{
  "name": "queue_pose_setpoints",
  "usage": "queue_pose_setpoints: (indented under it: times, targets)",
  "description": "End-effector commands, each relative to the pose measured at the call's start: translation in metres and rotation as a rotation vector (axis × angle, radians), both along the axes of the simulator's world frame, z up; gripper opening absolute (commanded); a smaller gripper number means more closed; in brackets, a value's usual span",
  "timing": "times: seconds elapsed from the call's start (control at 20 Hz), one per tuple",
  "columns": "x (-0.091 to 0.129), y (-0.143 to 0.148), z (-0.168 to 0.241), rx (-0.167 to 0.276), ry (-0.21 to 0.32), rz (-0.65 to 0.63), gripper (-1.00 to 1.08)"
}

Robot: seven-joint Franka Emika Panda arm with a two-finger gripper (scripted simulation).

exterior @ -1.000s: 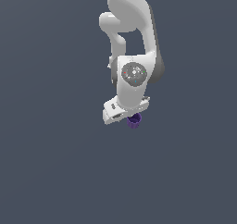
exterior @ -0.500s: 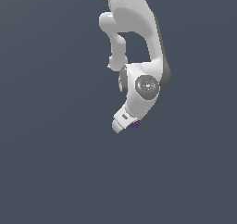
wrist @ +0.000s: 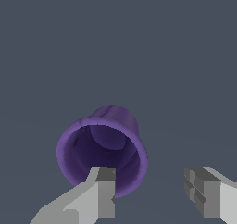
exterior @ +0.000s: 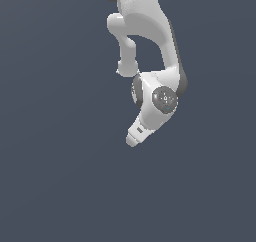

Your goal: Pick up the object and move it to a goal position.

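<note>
The purple cup (wrist: 99,146) shows only in the wrist view, with its open mouth and rimmed lip turned toward the camera. My white gripper (wrist: 150,186) is open, its jaws wide apart. One finger (wrist: 104,190) overlaps the near rim of the cup. The other finger (wrist: 206,193) stands well clear of the cup, so only the cup's wall on that side lies between the two. In the exterior view the hand (exterior: 134,136) points down and toward the exterior view's left, and the cup is hidden behind it.
The white arm (exterior: 145,46) comes down from the top of the exterior view. A plain dark grey surface (exterior: 60,176) fills the rest of both views.
The wrist has turned and the hand has dropped lower. The bit of purple cup that showed under the hand in the exterior view is now hidden.
</note>
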State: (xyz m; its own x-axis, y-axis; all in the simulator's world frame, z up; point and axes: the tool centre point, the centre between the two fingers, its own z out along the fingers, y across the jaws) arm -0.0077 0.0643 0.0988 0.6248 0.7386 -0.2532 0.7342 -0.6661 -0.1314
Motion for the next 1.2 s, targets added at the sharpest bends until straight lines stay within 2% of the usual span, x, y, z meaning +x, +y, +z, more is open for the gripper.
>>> queue_pose_setpoints:
  times: [0.0, 0.7, 0.75, 1.15]
  targets:
    - [0.0, 0.0, 0.0, 0.001, 0.003, 0.009, 0.28]
    - [-0.009, -0.003, -0.029, 0.001, 0.003, 0.009, 0.28]
    - [-0.009, -0.003, -0.029, 0.001, 0.003, 0.009, -1.0]
    - [-0.009, -0.003, -0.029, 0.001, 0.003, 0.009, -1.0]
